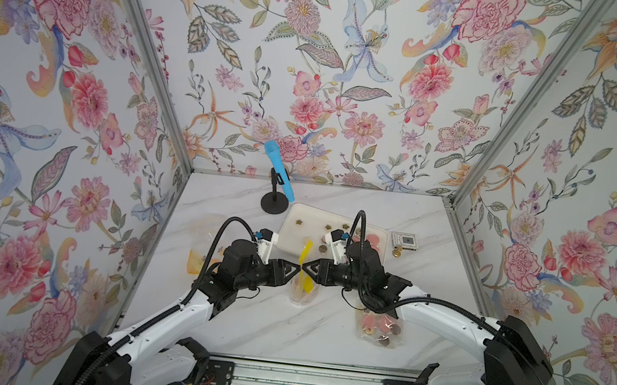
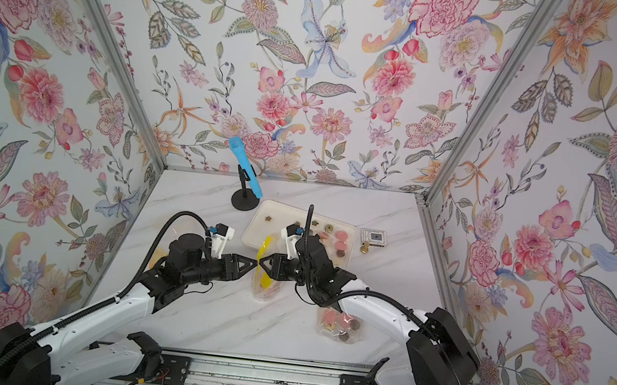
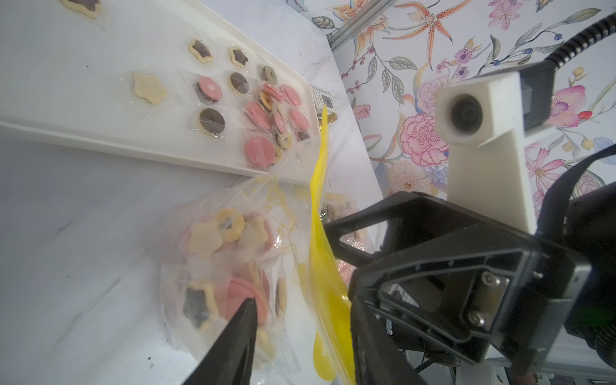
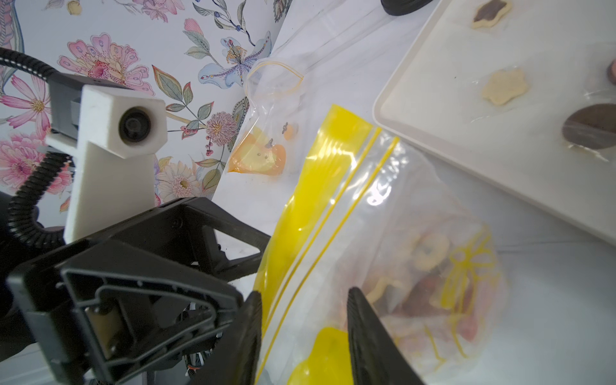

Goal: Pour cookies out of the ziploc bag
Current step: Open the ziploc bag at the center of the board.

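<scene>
1. We judge the opening step is in hand: the ziploc bag stands between the left gripper and right gripper, its cookies inside.
2. Left jaws are parted, released. Right jaws straddle the yellow strip; whether they pinch it, we cannot tell.
3. Next calls for a firm hold, then tipping over the tray beyond both grippers.
4. A second filled bag beside the right arm may snag.
</scene>
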